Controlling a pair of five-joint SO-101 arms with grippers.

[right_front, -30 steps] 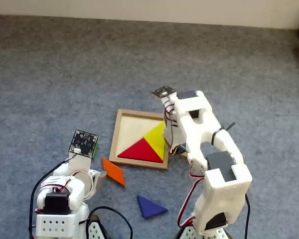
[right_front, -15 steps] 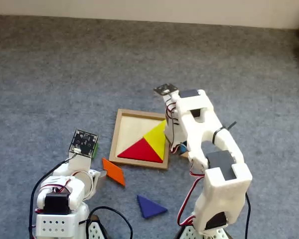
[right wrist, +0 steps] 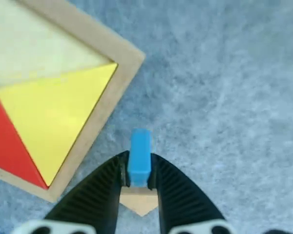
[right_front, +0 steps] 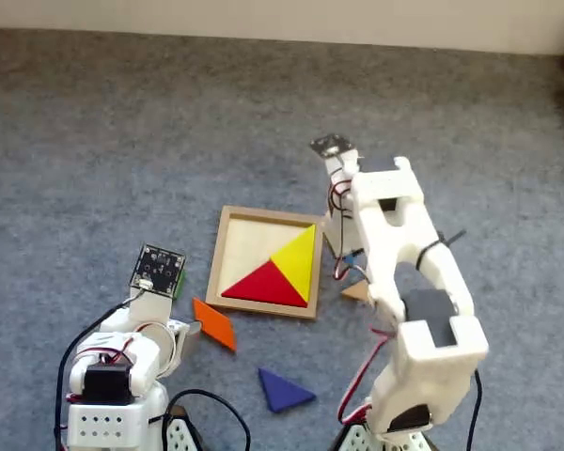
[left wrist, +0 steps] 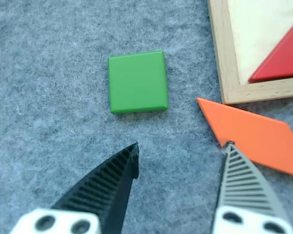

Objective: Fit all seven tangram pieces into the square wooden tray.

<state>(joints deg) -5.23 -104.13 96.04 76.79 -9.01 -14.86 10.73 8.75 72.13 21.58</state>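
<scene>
The right gripper (right wrist: 139,157) is closed on a blue piece (right wrist: 140,146), held on its edge just beside the wooden tray (right wrist: 109,97), so it seems to be bringing it in, which next needs a move over the bare wood, while the left gripper (left wrist: 181,145) hangs open.

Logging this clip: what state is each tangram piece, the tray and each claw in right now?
Wooden tray: partly filled, two pieces in.
Yellow triangle: seated in tray.
Red triangle: seated in tray.
Blue piece: gripped on edge in right claw, outside tray.
Tan triangle: loose on carpet.
Green square: loose on carpet.
Orange parallelogram: loose on carpet.
Dark blue triangle: loose on carpet.
Left claw: open, empty.
</scene>
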